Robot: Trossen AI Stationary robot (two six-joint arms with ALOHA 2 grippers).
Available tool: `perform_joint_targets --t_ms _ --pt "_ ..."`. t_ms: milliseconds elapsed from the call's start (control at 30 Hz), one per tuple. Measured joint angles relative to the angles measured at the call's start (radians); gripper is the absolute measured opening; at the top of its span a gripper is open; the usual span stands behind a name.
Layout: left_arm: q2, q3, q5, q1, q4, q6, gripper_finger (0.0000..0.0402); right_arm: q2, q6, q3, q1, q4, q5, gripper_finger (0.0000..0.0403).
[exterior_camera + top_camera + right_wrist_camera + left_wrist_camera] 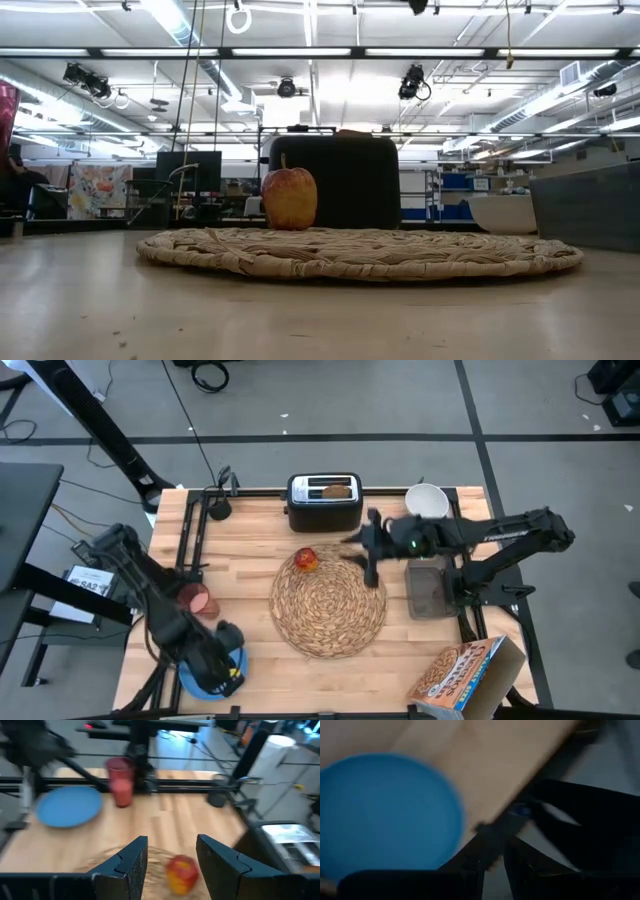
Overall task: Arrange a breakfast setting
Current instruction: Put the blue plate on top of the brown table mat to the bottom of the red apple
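1. Placemat [328,606] lies mid-table, near edge bare; the blue plate [212,672] sits well apart at the front-left corner under the left gripper [222,660], whose fingers are nearly closed and empty.
2. Red fruit [306,560] rests on the mat's far rim; the right gripper [170,862] hangs above it, fingers spread and empty.
3. Judgement: setting barely begun; next the plate wants carrying onto the mat.
4. Bowl [427,500] waits beside the toaster [324,501].

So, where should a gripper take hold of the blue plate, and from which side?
Grip the blue plate at its thin rim, at the table's near left corner. It lies flat, so coming in low from beyond the table edge, one finger under the rim, seems best. The left gripper is above it.
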Motion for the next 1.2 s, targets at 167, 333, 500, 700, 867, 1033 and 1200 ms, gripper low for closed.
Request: perform_joint_targets --t_ms 167,333,500,700,867,1033,1200 --pt "0.09 -0.001 -0.004 -0.033 -0.024 -0.066 0.0071 0.0 0.117 0.0 0.147 -0.006 0.064 0.0176" --pt "0.162 -0.001 -0.004 -0.037 0.012 -0.075 0.0085 0.0 0.251 0.0 0.253 -0.05 0.16 0.0176" --pt "0.209 -0.001 0.006 -0.035 0.051 -0.077 0.0131 0.0 0.347 0.0 0.33 -0.082 0.213 0.0176" --pt "0.252 -0.004 0.019 -0.035 0.057 -0.089 0.0181 0.0 0.406 0.0 0.371 -0.103 0.233 0.0176" --pt "0.292 -0.013 0.04 -0.025 0.059 -0.107 0.0187 0.0 0.415 0.0 0.383 -0.107 0.233 0.0176" --pt "0.327 -0.013 0.053 -0.002 0.074 -0.102 0.0187 0.0 0.415 0.0 0.384 -0.107 0.229 0.0176" --pt "0.38 -0.013 0.095 0.021 0.082 -0.086 0.0187 0.0 0.415 0.0 0.384 -0.112 0.226 0.0176"
